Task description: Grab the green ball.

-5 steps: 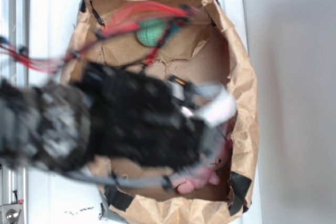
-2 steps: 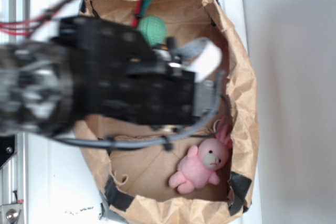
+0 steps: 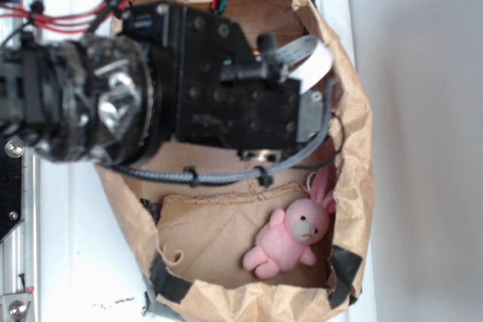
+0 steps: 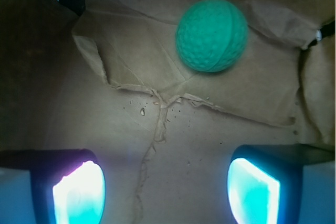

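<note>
A white table top lies beside a pale grey wall, evenly lit.

Your work surface is a white table, bare along the left edge and at the lower corners. Directly on it sits an opened brown paper bag, its crumpled walls patched with black tape. On the bag's creased, torn floor you have the green ball at the far end and a pink plush bunny at the near end, well apart.
</note>
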### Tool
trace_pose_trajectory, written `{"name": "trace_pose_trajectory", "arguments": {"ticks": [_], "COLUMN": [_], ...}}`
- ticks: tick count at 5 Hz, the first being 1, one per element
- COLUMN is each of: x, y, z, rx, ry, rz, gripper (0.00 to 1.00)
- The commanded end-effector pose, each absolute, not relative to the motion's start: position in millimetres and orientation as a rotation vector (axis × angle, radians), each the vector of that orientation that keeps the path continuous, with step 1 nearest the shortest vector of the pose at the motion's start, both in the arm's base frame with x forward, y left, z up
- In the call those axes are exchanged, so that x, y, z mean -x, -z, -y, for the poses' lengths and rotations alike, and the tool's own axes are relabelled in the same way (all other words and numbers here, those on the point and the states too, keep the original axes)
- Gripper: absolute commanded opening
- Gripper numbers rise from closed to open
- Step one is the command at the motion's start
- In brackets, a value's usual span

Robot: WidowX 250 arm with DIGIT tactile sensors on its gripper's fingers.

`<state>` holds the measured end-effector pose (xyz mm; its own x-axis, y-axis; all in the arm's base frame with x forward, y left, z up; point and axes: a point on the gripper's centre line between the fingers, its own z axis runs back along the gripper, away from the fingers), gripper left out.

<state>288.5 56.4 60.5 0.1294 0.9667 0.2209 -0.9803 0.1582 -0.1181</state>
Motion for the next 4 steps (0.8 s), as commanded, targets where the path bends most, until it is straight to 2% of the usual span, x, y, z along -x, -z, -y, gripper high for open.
{"name": "trace_pose_trajectory", "arguments": {"ticks": [1,2,4], "x": [-285,-280,-284], "y": [-70,-68,-71], "z": [-65,-64,-79], "rx": [-0.071,-0.045,-0.074], "ry": [-1.462,-1.538,-1.594], "rz": [0.354,0.389,0.31], "gripper": [1.0,1.0,1.0]}}
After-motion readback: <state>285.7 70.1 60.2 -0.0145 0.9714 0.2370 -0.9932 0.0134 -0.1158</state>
